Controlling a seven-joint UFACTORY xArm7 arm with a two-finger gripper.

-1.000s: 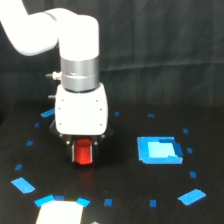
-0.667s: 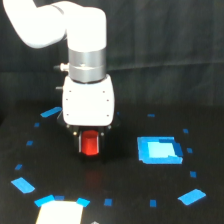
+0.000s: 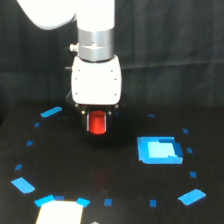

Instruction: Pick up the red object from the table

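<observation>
My white gripper (image 3: pixel 97 125) clamps the small bright red-orange block (image 3: pixel 97 123) between its dark fingers, held clear above the flat black matte table (image 3: pixel 115 190); a larger blue square patch (image 3: pixel 159 150) lies below, toward the exterior view's right

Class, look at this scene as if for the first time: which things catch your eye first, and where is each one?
First comes the big white robot arm at top centre, its hand clamped on the red object, which looks lifted above the black table. Next is the bright blue square patch lying toward the exterior view's right. Small blue tape marks dot the table around them.
</observation>
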